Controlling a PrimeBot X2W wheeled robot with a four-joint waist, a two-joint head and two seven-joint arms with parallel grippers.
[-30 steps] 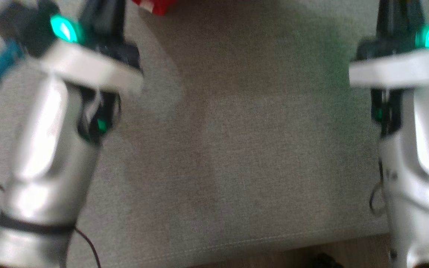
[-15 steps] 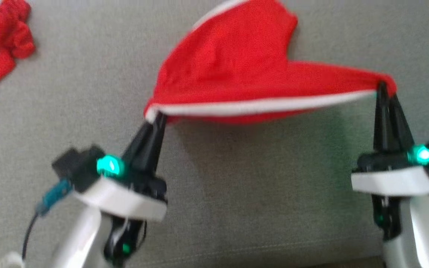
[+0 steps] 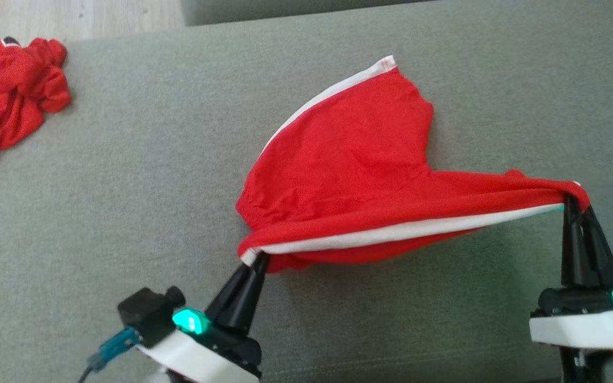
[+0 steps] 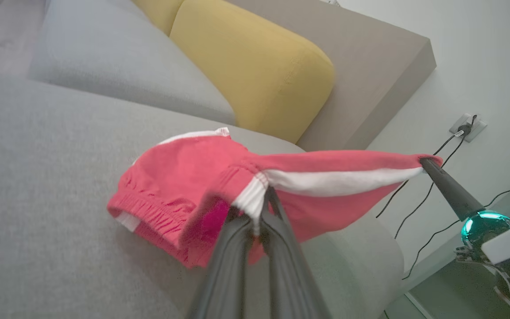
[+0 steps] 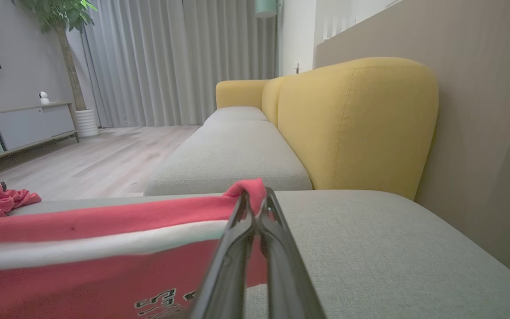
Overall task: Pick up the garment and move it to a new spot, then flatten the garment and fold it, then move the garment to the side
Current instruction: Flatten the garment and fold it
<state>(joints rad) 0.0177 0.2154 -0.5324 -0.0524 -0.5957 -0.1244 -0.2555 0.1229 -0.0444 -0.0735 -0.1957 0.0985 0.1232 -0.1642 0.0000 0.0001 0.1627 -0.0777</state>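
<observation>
The garment (image 3: pixel 349 159) is a pair of red shorts with a white side stripe, stretched between my two grippers over the grey sofa seat (image 3: pixel 152 213). My left gripper (image 3: pixel 256 258) is shut on one end of its striped edge, seen close up in the left wrist view (image 4: pixel 259 208). My right gripper (image 3: pixel 572 199) is shut on the other end (image 5: pixel 253 199). The near edge of the garment (image 4: pixel 184 177) hangs lifted; its far part rests on the cushion. Black lettering shows on the garment (image 5: pixel 82 261) in the right wrist view.
A second crumpled red garment (image 3: pixel 11 90) lies at the far left of the seat. Yellow back cushions (image 4: pixel 255 66) and a beige wall panel (image 5: pixel 481 110) border the sofa. Wood floor (image 5: pixel 86 164) lies beyond it. Cables run to a wall socket (image 4: pixel 465 128).
The head camera has tilted up from my forearms to the garment. Both grippers stay shut on the stretched striped edge.
</observation>
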